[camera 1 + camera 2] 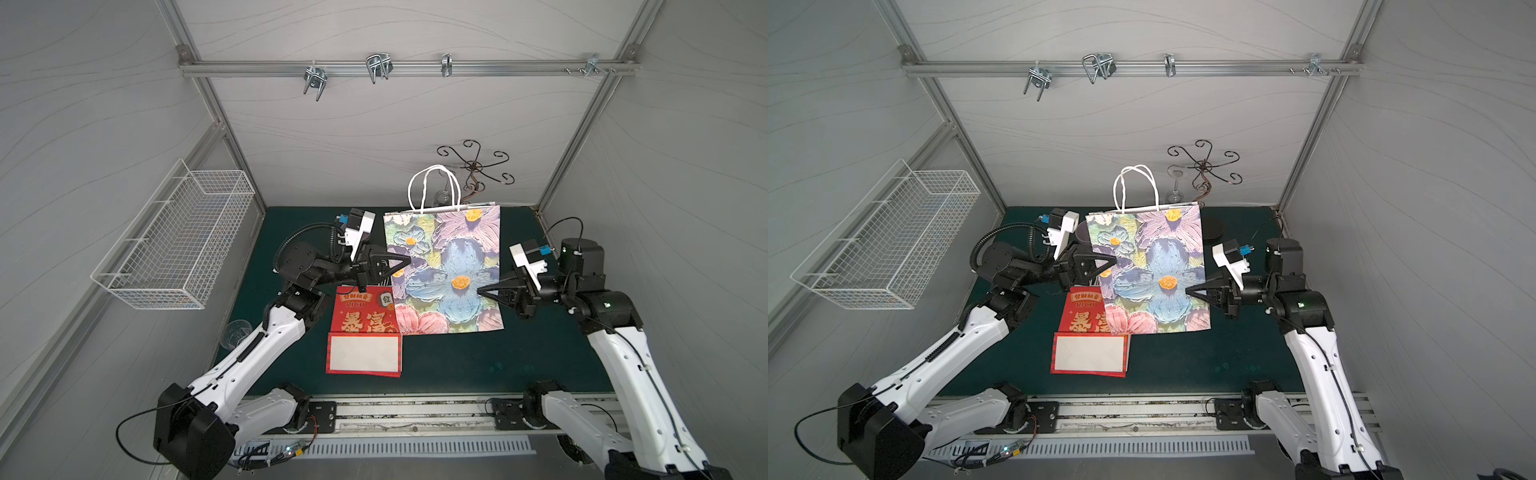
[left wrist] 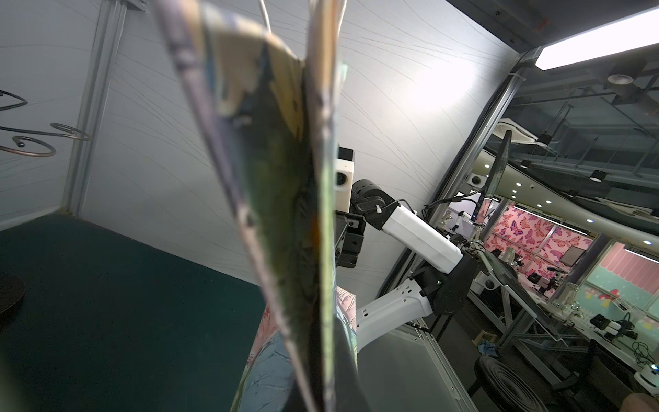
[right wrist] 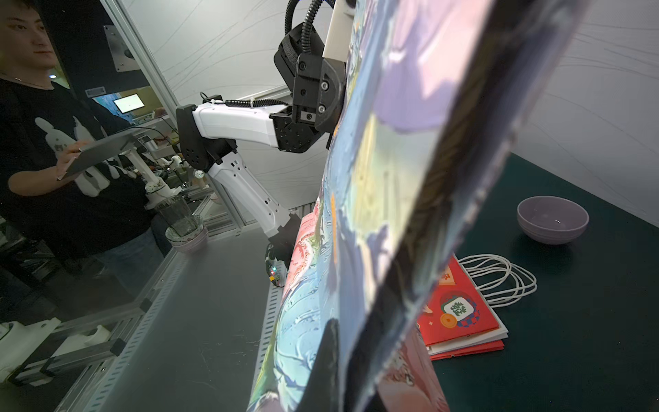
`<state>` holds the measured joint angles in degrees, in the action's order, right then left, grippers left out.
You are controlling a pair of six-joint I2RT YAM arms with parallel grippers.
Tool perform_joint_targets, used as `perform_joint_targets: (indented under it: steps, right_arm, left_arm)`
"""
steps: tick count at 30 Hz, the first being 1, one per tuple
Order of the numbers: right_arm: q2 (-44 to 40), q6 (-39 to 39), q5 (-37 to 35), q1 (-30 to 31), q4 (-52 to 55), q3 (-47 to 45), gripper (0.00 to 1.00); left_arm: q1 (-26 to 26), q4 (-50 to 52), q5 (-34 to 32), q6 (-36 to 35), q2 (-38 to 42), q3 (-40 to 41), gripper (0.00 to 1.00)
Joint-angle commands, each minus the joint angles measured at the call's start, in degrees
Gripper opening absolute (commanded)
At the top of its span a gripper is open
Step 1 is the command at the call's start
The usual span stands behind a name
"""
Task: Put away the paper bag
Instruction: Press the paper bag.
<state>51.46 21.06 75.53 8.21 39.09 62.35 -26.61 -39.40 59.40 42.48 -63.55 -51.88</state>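
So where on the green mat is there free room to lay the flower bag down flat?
Free: the wide strip of mat in front of the flower bag, between the red bag and the right arm. Crowded: the left side, with red bag, its cords and a bowl; the back, with a glass and a metal stand.

Both top views are evenly and diffusely lit, sharp, with soft shadows on the dark bench (image 1: 457,365); straight frame rails bow toward the edges. In the left wrist view a ceiling light strip (image 2: 599,39) glares and casts a bright patch on the wall. In both wrist views the paper bag (image 3: 392,199), very close to the lens, is strongly blurred.
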Motion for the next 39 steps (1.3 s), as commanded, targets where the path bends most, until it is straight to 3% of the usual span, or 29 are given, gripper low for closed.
perform_joint_targets:
  steps: [1, 3, 4, 6, 8, 10, 13, 16, 20, 22, 25, 28, 34, 36, 39]
  right_arm:
    - [-0.9, 0.0, 1.1, -0.1, 1.0, 1.3, 0.00]
    - [-1.0, -1.5, 1.1, -0.2, -0.3, 1.5, 0.00]
    - [-1.2, -2.6, 1.2, -0.2, -1.5, 1.5, 0.00]
    - [-1.4, -5.9, 0.6, -0.2, -4.7, 1.0, 0.00]
    - [-1.4, -8.2, -0.1, -0.1, -7.4, 0.6, 0.00]
    - [-1.2, -9.1, -0.7, -0.1, -8.6, 0.6, 0.00]
    - [-0.4, -9.4, -0.5, 0.1, -9.1, 0.6, 0.00]
    - [0.1, -9.6, -1.1, 0.5, -9.3, 0.5, 0.00]
    - [0.4, -9.9, -1.0, 0.8, -9.4, 0.7, 0.00]
    - [0.2, -9.2, -0.9, 0.8, -8.5, 0.5, 0.08]
    - [-0.1, -7.8, -1.0, 0.8, -6.3, 0.3, 0.27]
    - [0.0, -7.4, -0.3, 0.6, -4.9, -0.2, 0.39]
    - [0.5, -3.4, -2.0, 0.6, 0.3, -1.0, 0.39]
    - [1.0, -2.8, -1.8, 0.7, 0.5, -1.0, 0.30]
    - [1.4, -4.6, 0.8, 0.6, -2.4, -0.7, 0.05]
  left_arm:
    - [0.5, -1.5, -0.1, 0.2, -0.2, -3.5, 0.00]
    - [0.5, 1.4, -0.7, -1.4, -0.3, -3.7, 0.00]
    - [0.5, 3.7, -1.2, -3.0, -0.1, -3.6, 0.10]
    - [0.5, 6.6, -1.2, -5.6, 0.2, -2.6, 0.40]
    - [0.5, 6.8, -0.9, -6.0, 0.2, -1.0, 0.57]
    - [0.3, 6.8, -0.7, -6.0, -0.1, 0.5, 0.67]
    - [-0.4, 6.5, 0.1, -6.4, -0.3, 1.7, 0.70]
    - [-1.3, 8.7, 1.6, -8.7, -0.7, 1.4, 0.65]
    - [-1.6, 9.5, 2.1, -9.8, -0.9, 1.3, 0.33]
    - [-1.7, 9.3, 2.0, -9.9, -0.9, 1.3, 0.16]
    - [-1.6, 9.2, 1.7, -10.2, -0.6, 1.2, 0.00]
    - [-1.6, 9.2, 1.2, -10.7, -0.2, 1.0, 0.00]
    - [-1.6, 8.2, 0.9, -10.0, -0.2, 0.0, 0.00]
    - [-1.6, 8.2, 0.9, -9.9, -0.2, -0.5, 0.00]
    - [-1.6, 9.2, 0.5, -10.2, 0.0, -1.0, 0.00]
